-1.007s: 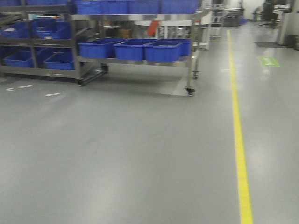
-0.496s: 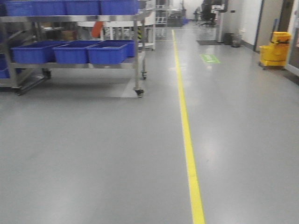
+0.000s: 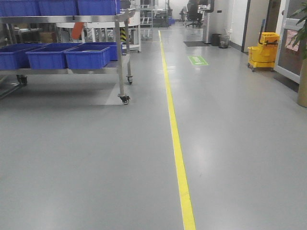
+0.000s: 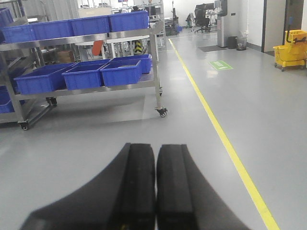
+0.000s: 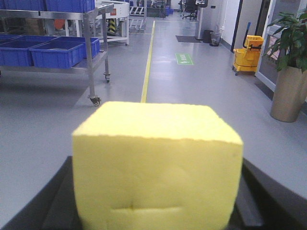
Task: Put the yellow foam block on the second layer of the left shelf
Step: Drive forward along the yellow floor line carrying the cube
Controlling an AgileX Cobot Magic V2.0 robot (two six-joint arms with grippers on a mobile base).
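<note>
The yellow foam block (image 5: 158, 163) fills the right wrist view, held between the black fingers (image 5: 261, 199) of my right gripper (image 5: 158, 201), which is shut on it above the grey floor. My left gripper (image 4: 156, 165) is shut and empty, its two black fingers (image 4: 139, 182) pressed together. A steel shelf cart on castors with blue bins on its layers stands at the left of the front view (image 3: 120, 48), also in the left wrist view (image 4: 156, 62) and the right wrist view (image 5: 88, 48). Neither gripper shows in the front view.
A yellow floor line (image 3: 175, 143) runs up the aisle. A yellow mop bucket (image 3: 263, 50) stands at the far right wall. A potted plant (image 5: 288, 72) stands at the right. A green floor sign (image 3: 197, 60) lies beyond. Office chairs and bins stand at the far end.
The front view has swung to the right: the shelf cart slid from the middle to the left edge, and the yellow line shifted toward the middle, and the mop bucket and right wall came into view.
</note>
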